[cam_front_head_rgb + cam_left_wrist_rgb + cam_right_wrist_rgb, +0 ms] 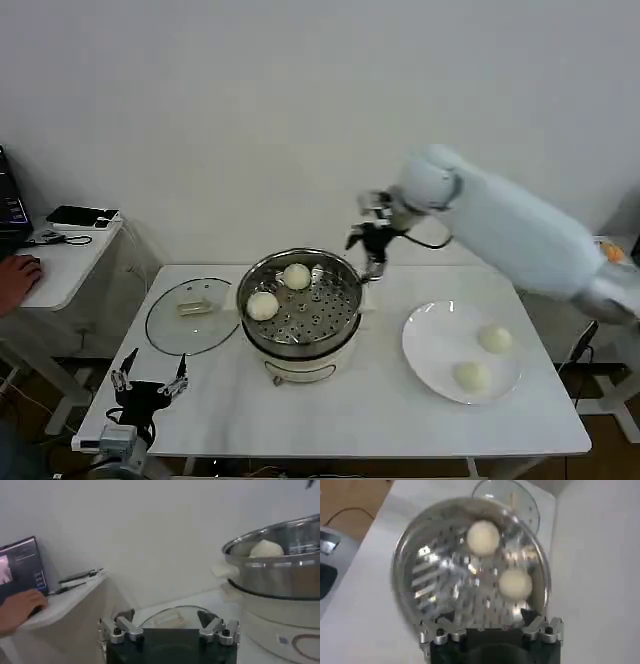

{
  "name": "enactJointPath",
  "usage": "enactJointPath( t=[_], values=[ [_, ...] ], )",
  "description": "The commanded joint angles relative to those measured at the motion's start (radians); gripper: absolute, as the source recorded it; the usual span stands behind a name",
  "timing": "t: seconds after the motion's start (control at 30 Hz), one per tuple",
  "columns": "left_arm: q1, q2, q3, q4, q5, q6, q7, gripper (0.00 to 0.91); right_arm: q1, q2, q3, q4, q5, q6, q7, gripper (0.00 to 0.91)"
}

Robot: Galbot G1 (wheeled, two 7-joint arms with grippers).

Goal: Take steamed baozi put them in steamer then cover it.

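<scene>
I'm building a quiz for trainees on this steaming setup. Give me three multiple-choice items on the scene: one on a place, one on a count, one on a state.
1. Where does the glass lid lie?
A. On the steamer
B. On the table, on the robot's left of the steamer
C. On the plate

2. How many baozi are in the steamer?
A. Two
B. Four
C. None

3. What is the right gripper holding?
A. A baozi
B. The lid
C. Nothing

Answers:
1 B, the lid rests flat beside the pot.
2 A, two baozi sit on the perforated tray; two more wait on the white plate.
3 C, it hangs open above the steamer's far rim.
</scene>
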Motion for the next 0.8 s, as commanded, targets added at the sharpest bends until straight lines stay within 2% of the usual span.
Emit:
enactJointPath(
  t=[0.03,0.2,0.27,0.4,0.8],
  values=[
    [-0.003,-0.001,0.003,0.005,-0.003,-0.001,-0.001,0.907,-0.079,-0.359,0.078,0.139,-0.063,0.041,-0.055,0.907],
    [-0.008,-0.004,0.01,0.008,-0.001,0.002,0.002,0.907,-0.183,-0.414,0.098,0.131,-0.152,0.08,-0.066,0.907],
    [-0.005,-0.004,0.01,0.007,0.0,0.003,0.002,0.907,-0.279,-0.418,0.139,0.125,-0.192,0.091,-0.062,0.907],
    [0.007,-0.001,0.007,-0.001,-0.001,0.004,0.002,0.907,-0.368,-0.397,0.162,0.111,-0.228,0.088,-0.049,0.907],
    [0.031,0.007,0.009,0.01,0.001,0.002,-0.001,0.907,-0.428,-0.306,0.13,0.047,-0.337,0.088,-0.056,0.907]
  ],
)
